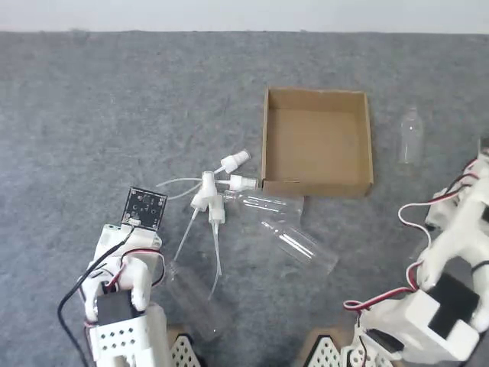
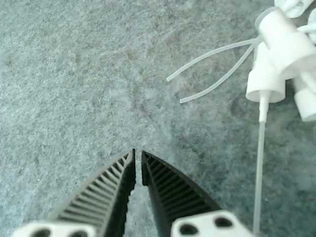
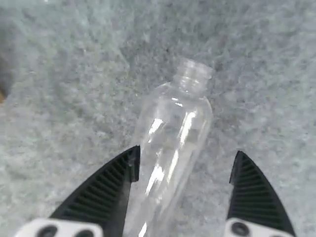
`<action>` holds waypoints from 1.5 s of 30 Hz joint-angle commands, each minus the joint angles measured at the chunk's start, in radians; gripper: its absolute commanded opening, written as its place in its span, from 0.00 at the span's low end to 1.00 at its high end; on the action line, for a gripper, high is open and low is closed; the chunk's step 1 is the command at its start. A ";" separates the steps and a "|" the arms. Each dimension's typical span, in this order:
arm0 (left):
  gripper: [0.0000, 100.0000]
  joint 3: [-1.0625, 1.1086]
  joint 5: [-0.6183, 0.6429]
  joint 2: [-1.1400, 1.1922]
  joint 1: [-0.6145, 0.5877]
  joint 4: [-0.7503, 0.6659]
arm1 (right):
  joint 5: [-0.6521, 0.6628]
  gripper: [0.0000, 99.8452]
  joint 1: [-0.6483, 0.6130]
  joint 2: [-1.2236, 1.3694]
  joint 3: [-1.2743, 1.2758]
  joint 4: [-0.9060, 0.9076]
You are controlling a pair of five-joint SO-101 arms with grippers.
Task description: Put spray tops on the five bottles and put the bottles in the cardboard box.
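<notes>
The cardboard box (image 1: 317,141) stands open and holds nothing, right of the table's middle. Several white spray tops (image 1: 218,187) with long tubes lie in a heap left of it. Three clear capless bottles lie on the carpet: one (image 1: 263,205) by the box's front corner, one (image 1: 300,246) nearer, one (image 1: 195,298) beside the left arm (image 1: 126,290). Another bottle (image 1: 411,134) lies right of the box. My left gripper (image 2: 137,155) is shut on nothing, over bare carpet short of the spray tops (image 2: 276,49). My right gripper (image 3: 188,153) is open, its fingers either side of a bottle (image 3: 173,133) without touching it.
Grey carpet (image 1: 114,99) covers the whole table, with free room at the left and back. The right arm (image 1: 458,229) stands at the right edge with red, white and black wires looping beside it. Thin tubes (image 2: 212,69) trail from the spray tops across the carpet.
</notes>
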 commanded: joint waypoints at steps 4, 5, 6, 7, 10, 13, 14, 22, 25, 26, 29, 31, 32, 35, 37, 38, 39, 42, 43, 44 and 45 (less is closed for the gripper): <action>0.01 -0.012 -0.009 0.005 0.002 0.005 | 0.006 0.25 -0.030 -0.050 0.121 -0.160; 0.01 -0.012 -0.009 0.005 0.002 0.005 | 0.012 0.25 -0.038 -0.050 0.135 -0.173; 0.01 -0.012 -0.009 0.005 0.002 0.005 | 0.014 0.25 -0.044 -0.050 0.147 -0.183; 0.01 -0.012 -0.009 0.002 0.002 0.005 | 0.014 0.25 -0.047 -0.050 0.153 -0.193; 0.01 -0.012 -0.009 -0.002 0.002 -0.003 | 0.068 0.18 -0.047 -0.050 0.157 -0.200; 0.01 -0.018 -0.014 -0.002 0.002 -0.026 | 0.180 0.10 -0.047 -0.053 0.152 -0.202; 0.01 -0.031 -0.028 -0.002 0.002 -0.021 | 0.232 0.08 -0.047 -0.056 0.152 -0.202; 0.01 -0.340 -0.110 0.020 0.002 0.169 | 0.761 0.06 -0.039 -0.051 0.158 -0.189; 0.05 -0.479 -0.127 0.127 0.003 0.198 | 0.776 0.06 -0.028 -0.051 0.158 -0.189; 0.07 -0.530 -0.126 0.192 0.003 0.203 | 0.776 0.06 -0.028 -0.051 0.160 -0.189; 0.10 -0.688 -0.087 0.439 0.046 0.216 | 0.778 0.06 -0.033 -0.061 0.198 -0.199; 0.10 -0.792 -0.011 0.614 0.120 0.235 | 0.778 0.06 -0.045 -0.062 0.218 -0.199; 0.10 -0.840 0.038 0.697 0.167 0.236 | 0.772 0.06 -0.053 -0.062 0.222 -0.200; 0.10 -0.961 0.193 0.922 0.295 0.215 | 0.732 0.06 -0.059 -0.062 0.230 -0.202; 0.10 -1.013 0.275 1.051 0.362 0.169 | 0.692 0.06 -0.059 -0.062 0.222 -0.202; 0.10 -1.032 0.305 1.117 0.387 0.143 | 0.687 0.06 -0.059 -0.062 0.221 -0.202; 0.10 -1.043 0.336 1.175 0.408 0.109 | 0.687 0.06 -0.059 -0.062 0.221 -0.202; 0.10 -1.049 0.422 1.344 0.433 -0.002 | 0.686 0.06 -0.058 -0.062 0.226 -0.202; 0.10 -1.052 0.445 1.396 0.433 -0.035 | 0.686 0.06 -0.054 -0.062 0.226 -0.202; 0.10 -1.053 0.460 1.441 0.430 -0.064 | 0.686 0.06 -0.053 -0.062 0.226 -0.202; 0.11 -1.056 0.471 1.482 0.430 -0.087 | 0.686 0.06 -0.053 -0.062 0.227 -0.202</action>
